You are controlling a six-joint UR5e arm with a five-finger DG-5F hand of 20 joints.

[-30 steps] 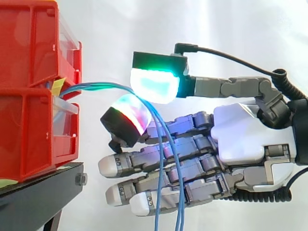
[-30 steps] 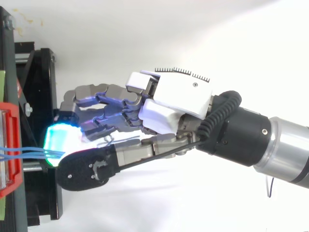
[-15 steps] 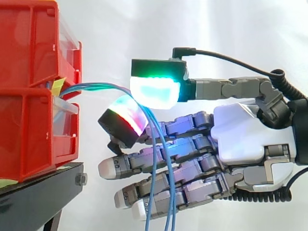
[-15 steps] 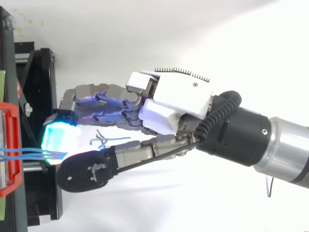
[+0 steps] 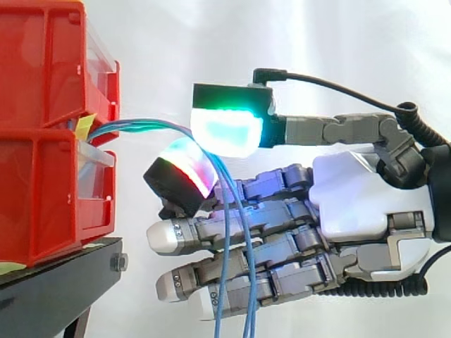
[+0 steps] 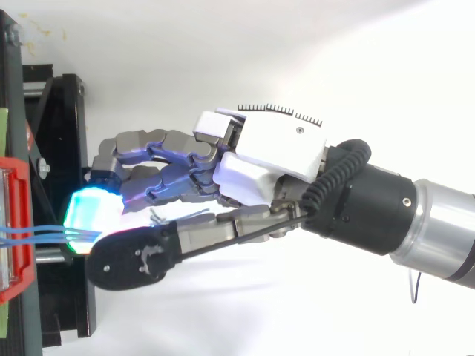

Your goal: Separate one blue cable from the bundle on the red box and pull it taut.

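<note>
Firstly, we see the hand [image 5: 352, 204] reaching in from the right toward the red bins [image 5: 42, 141], which are stacked on a black stand [image 5: 63, 282]. Several blue cables [image 5: 144, 126] come out from between the upper and the lower bin and run to the right in a slight arch. Then they bend down and hang loose in front of the lower fingers. At the bend they pass between the thumb pad [image 5: 227, 130], glowing green and cyan, and the pad of one curled finger [image 5: 184, 169], glowing red and white, just below it. We judge that these two pinch the cables together; no single cable is apart from the rest there. The other fingers are stretched toward the bins and hold nothing. From above, the cables [image 6: 37, 233] go from the bin to the glowing pad beside the thumb.
</note>
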